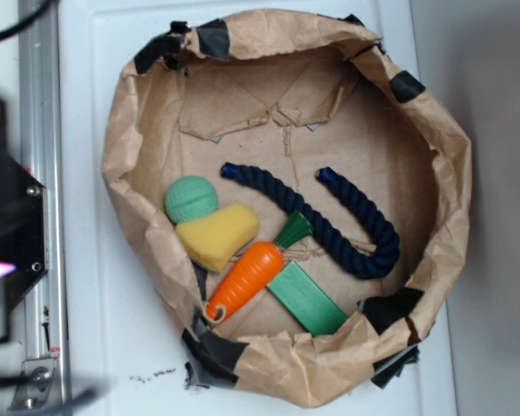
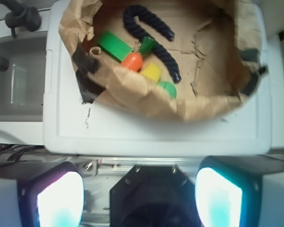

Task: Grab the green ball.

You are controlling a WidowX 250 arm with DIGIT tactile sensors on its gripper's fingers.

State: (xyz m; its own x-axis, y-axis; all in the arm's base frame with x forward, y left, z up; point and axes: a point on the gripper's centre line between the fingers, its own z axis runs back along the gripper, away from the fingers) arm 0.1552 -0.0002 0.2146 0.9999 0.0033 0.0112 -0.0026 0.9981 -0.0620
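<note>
the green ball (image 1: 191, 200) lay in the paper basket (image 1: 139, 156), touching the yellow foam piece (image 1: 217, 235). in the wrist view it lay well ahead of the gripper (image 2: 141, 198), slightly right, behind the near wall. the claw's 2 fingers stood wide apart, holding nothing.

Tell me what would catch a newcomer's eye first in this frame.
Probably the crumpled brown paper bag, rolled down into a nest on the white surface. Inside, the bright orange carrot lies near the front, the green ball touches the yellow foam piece at left, and a dark blue rope curves right.
</note>
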